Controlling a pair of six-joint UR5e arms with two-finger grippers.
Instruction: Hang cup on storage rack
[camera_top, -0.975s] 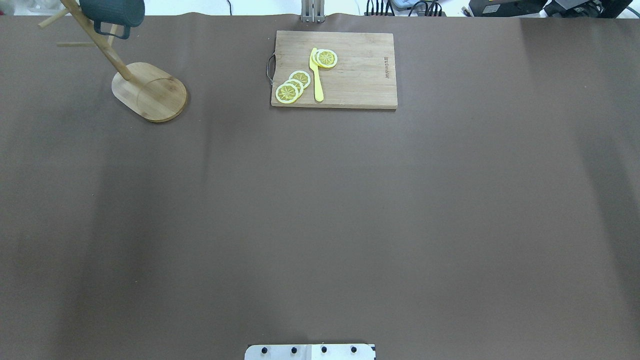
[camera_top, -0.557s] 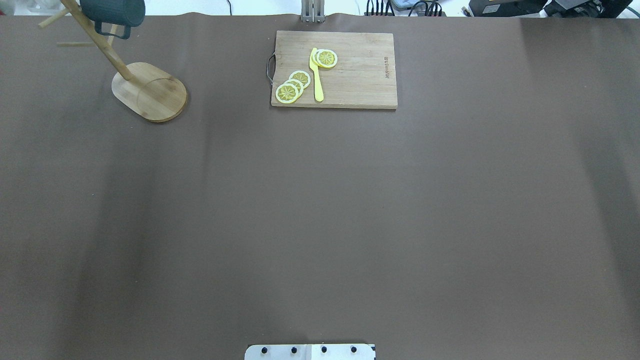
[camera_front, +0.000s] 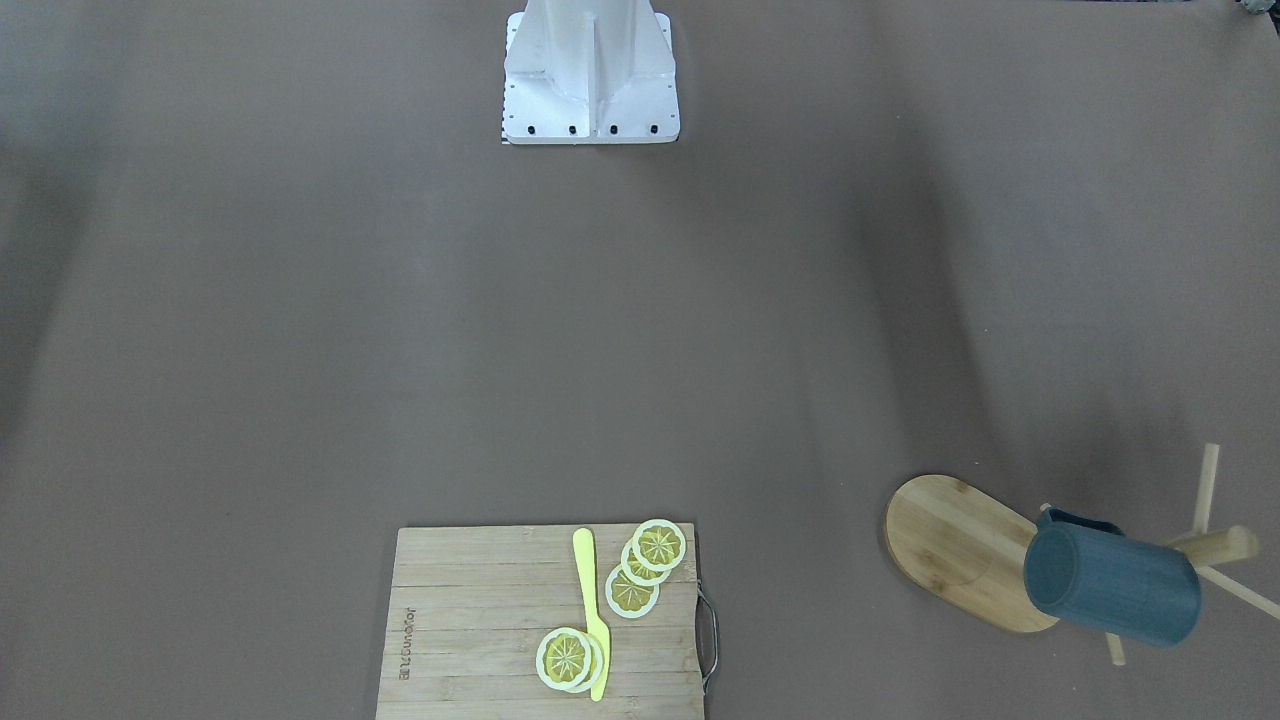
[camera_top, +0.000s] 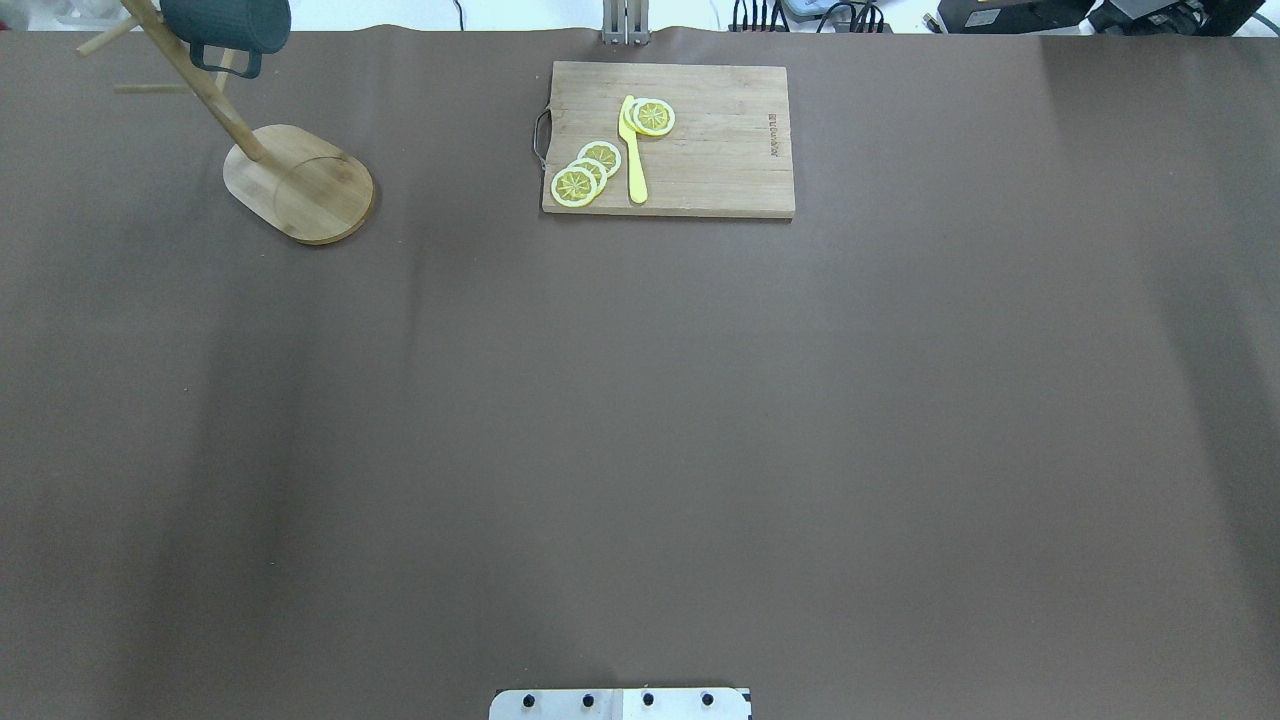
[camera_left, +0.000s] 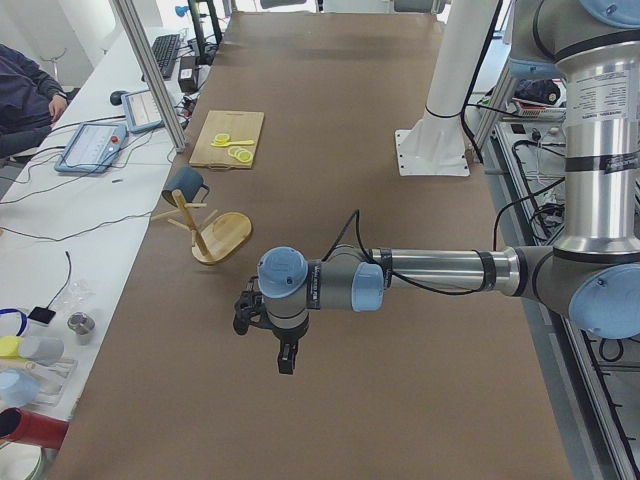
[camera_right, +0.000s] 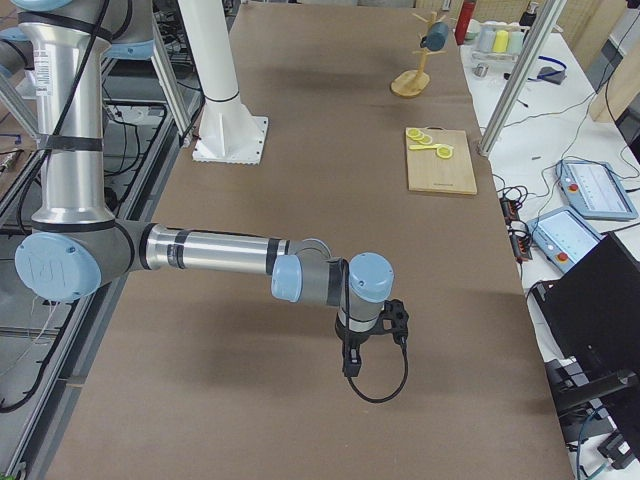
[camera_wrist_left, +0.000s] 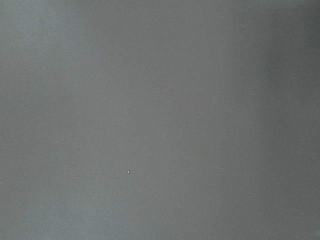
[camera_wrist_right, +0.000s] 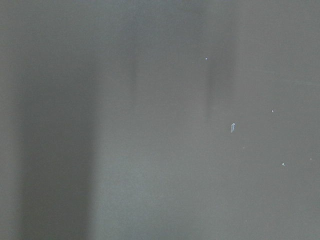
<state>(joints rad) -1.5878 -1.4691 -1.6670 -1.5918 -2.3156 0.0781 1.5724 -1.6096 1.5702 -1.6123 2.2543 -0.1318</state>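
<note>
The slate-blue cup (camera_top: 225, 22) hangs by its handle on a peg of the bamboo storage rack (camera_top: 300, 185) at the table's far left. It also shows in the front-facing view (camera_front: 1110, 588) on the rack (camera_front: 950, 545). Neither gripper is near it. My left gripper (camera_left: 283, 358) shows only in the exterior left view, low over the bare table; I cannot tell whether it is open or shut. My right gripper (camera_right: 350, 365) shows only in the exterior right view, likewise low over the table, and its state cannot be told. Both wrist views show only table surface.
A rectangular wooden cutting board (camera_top: 720, 160) with lemon slices (camera_top: 585, 172) and a yellow knife (camera_top: 632, 150) lies at the far middle. The robot's white base (camera_front: 590, 70) stands at the near edge. Monitors and cables lie beyond the far edge.
</note>
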